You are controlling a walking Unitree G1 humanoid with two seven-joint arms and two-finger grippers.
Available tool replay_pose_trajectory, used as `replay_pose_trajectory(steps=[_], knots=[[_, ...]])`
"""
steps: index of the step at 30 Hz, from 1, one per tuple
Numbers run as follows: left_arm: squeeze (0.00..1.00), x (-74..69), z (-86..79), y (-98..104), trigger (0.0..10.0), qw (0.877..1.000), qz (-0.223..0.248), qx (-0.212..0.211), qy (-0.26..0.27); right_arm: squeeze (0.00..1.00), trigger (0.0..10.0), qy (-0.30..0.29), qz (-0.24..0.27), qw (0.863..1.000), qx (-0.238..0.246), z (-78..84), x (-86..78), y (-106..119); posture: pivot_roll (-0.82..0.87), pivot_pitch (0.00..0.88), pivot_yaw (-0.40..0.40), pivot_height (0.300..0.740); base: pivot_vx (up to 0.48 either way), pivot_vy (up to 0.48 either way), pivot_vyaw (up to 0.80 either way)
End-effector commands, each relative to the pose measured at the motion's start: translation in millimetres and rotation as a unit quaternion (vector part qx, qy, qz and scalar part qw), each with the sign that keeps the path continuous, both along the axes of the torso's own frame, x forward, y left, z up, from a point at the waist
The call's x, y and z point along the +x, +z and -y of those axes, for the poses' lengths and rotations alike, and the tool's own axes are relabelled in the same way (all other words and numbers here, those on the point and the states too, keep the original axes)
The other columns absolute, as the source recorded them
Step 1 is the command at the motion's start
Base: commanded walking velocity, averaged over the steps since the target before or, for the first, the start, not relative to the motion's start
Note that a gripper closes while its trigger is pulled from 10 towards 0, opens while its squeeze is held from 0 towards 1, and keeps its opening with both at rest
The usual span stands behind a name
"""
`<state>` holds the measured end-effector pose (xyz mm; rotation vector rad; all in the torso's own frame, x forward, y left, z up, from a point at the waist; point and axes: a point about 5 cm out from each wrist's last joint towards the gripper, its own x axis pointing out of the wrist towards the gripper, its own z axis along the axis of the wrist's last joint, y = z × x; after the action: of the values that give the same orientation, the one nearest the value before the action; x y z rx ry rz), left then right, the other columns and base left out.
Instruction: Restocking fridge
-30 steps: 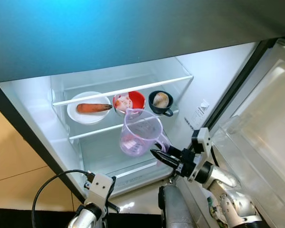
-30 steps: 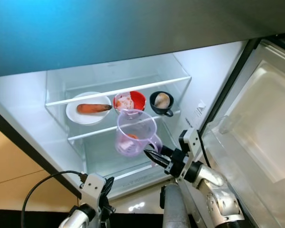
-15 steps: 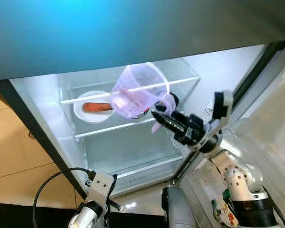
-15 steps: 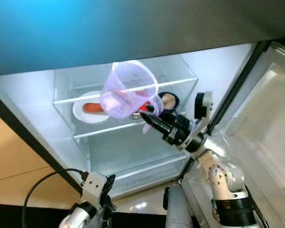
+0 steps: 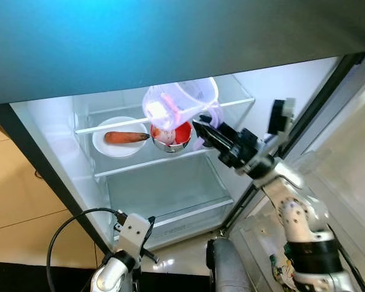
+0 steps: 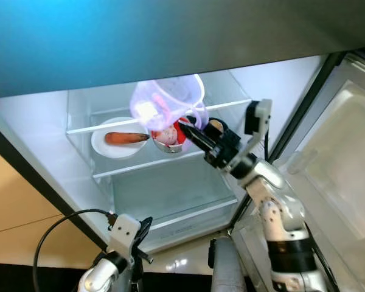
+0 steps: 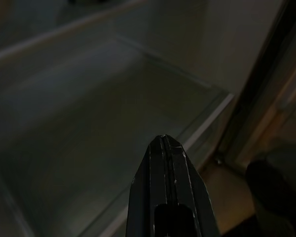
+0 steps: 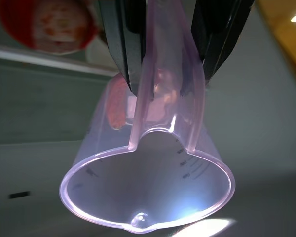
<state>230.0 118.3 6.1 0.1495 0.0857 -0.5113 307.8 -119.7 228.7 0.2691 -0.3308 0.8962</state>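
Translucent purple plastic measuring jug (image 5: 177, 104) covers part of red bowl (image 5: 170, 135); bowl contents unclear. Dark mug (image 6: 215, 126) mostly hidden behind right gripper (image 6: 188, 131). Jug's handle top cut off in right wrist view. Left wrist view dark, details indistinct.

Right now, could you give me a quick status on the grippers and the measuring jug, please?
Right gripper shut on purple measuring jug by its handle, raised at upper fridge shelf. Left gripper shut, idle low. Red bowl and carrot plate already on shelf.
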Motion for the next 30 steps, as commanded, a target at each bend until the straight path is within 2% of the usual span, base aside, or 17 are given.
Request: replay_pose_trajectory(steps=[1,9,10,15,20,30], knots=[[0.0,-0.3,6.2,0,10.0,1.0,-0.004,-0.002,-0.009,0.0,10.0,-0.018,0.014,0.999,-0.026,-3.2,5.1,0,-0.14,0.146,-0.049,0.601,0.0,0.0,0.0],[0.0,0.5,6.7,1,10.0,1.0,-0.002,-0.003,-0.01,0.0,10.0,-0.059,0.019,0.995,-0.075,-8.0,18.6,-3,-0.14,0.143,-0.05,0.601,0.0,0.0,0.0],[0.0,0.4,7.9,2,10.0,1.0,0.0,-0.004,-0.012,0.0,10.0,-0.086,0.018,0.992,-0.091,-8.7,28.4,-4,-0.14,0.142,-0.049,0.601,0.0,0.0,0.0],[0.0,1.5,9.8,5,10.0,1.0,0.007,-0.007,-0.016,0.0,10.0,-0.117,0.018,0.988,-0.101,-8.4,41.0,-2,-0.14,0.14,-0.049,0.601,0.0,0.0,0.0],[0.0,9.7,14.1,18,10.0,0.999,0.031,-0.017,-0.027,0.0,10.0,-0.163,0.018,0.977,-0.139,-7.5,61.1,1,-0.14,0.139,-0.052,0.601,0.0,0.0,0.0],[0.0,15.3,23.4,32,10.0,0.997,0.051,-0.031,-0.058,0.0,10.0,-0.204,-0.005,0.965,-0.164,-4.0,82.2,1,-0.14,0.146,-0.051,0.601,0.0,0.0,0.0]])
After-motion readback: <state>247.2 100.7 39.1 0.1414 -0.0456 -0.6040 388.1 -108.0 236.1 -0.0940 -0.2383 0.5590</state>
